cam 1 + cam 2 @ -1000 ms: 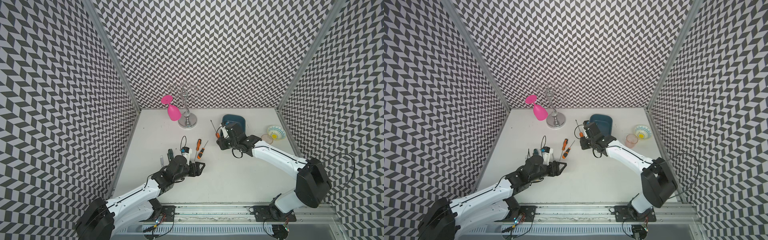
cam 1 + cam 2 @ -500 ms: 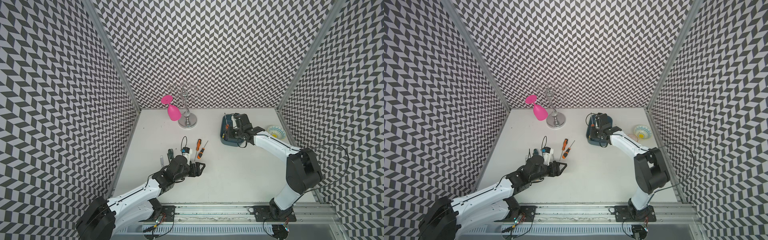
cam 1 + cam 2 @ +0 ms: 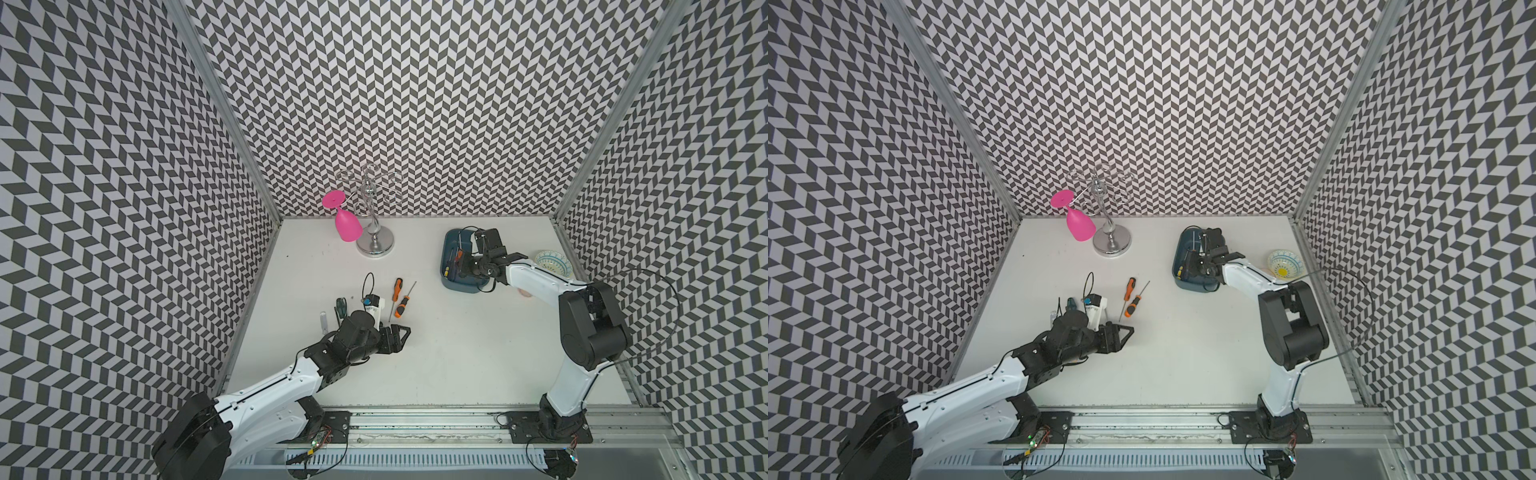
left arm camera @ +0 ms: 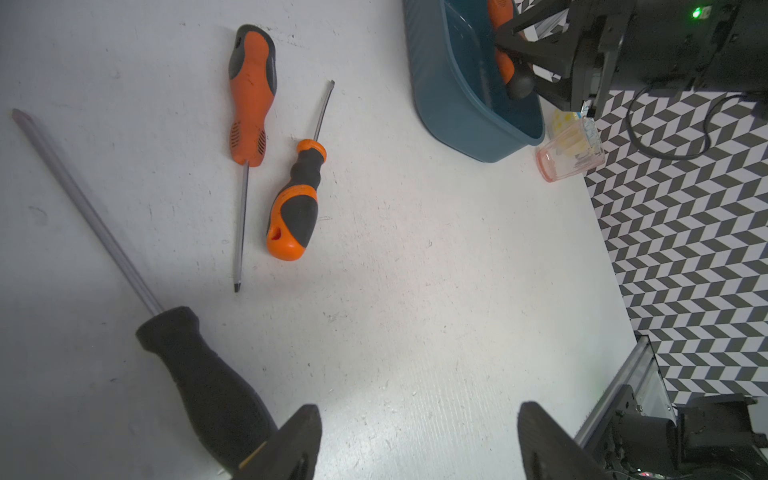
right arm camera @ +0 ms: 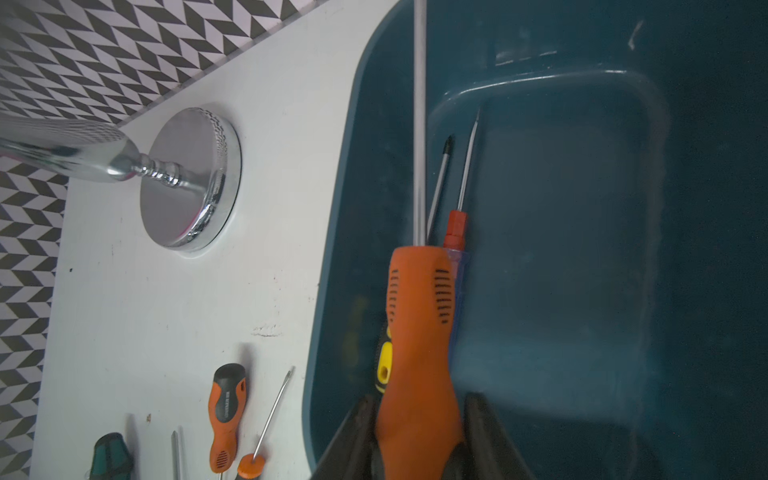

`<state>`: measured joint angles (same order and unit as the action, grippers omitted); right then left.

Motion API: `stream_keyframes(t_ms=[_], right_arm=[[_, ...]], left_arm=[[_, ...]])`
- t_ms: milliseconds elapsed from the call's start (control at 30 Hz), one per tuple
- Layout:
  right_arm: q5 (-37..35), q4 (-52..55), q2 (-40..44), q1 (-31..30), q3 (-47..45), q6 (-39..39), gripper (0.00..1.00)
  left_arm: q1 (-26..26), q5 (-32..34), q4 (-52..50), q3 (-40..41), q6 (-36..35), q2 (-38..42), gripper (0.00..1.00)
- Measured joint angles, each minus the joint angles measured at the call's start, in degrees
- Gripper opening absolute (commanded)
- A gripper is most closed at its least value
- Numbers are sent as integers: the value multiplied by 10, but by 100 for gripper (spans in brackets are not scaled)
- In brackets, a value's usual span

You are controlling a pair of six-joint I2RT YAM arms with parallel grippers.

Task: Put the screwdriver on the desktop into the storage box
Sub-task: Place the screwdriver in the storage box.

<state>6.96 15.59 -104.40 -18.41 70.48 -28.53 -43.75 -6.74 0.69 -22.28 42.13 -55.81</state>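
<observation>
Right pincer (image 5: 417, 415) pinches the orange screwdriver (image 5: 417, 316) by its handle, over the storage box (image 5: 561, 270). Likely stiff, lightish; rubbery handle is the hold, steel shaft would slip. Box also holds a red-collared driver (image 5: 455, 226) and, seemingly, a yellow-black one (image 5: 384, 365). Left pincer (image 4: 419, 440) spread, empty, over the table (image 4: 436, 291).

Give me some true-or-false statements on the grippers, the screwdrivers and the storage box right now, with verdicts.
1. The right gripper is shut on an orange-handled screwdriver over the storage box. True.
2. The left gripper holds a screwdriver. False: it is open and empty above the desktop.
3. The storage box is empty. False: a screwdriver with a red collar lies in it.
4. A slim orange screwdriver and a stubby orange screwdriver lie on the desktop. True.
5. The pink glass lies in the storage box. False: it hangs from the metal stand.
</observation>
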Motion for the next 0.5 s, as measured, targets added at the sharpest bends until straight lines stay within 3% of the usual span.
stream_keyframes(t_ms=[500], right_arm=[[4, -6, -73, 14, 31, -13, 27]], left_arm=[[0, 0, -11, 0, 0, 0, 78]])
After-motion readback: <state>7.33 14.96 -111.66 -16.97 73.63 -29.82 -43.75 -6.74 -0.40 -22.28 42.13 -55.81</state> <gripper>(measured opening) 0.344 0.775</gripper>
